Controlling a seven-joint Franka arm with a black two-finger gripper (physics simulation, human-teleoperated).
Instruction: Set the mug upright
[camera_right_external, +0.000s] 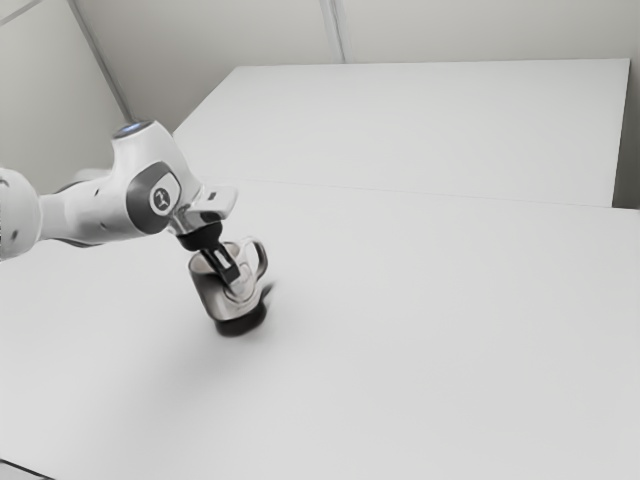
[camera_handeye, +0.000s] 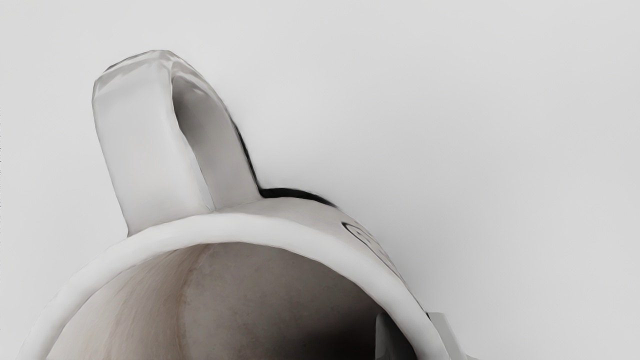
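The light grey mug, with a dark shadow beneath its base, has its mouth facing up and leans a little in the exterior view. Whether its base rests flat on the table I cannot tell. My gripper reaches down to its rim from the upper left. In the wrist view the mug shows its mouth and its handle, which sticks out on the side away from my hand. There the gripper has one finger inside the mug and the other outside, pinching the wall between them.
A wide white table extends around the mug. Behind it stands another white surface, with pale walls beyond. A thin dark edge crosses the exterior view's lower left corner.
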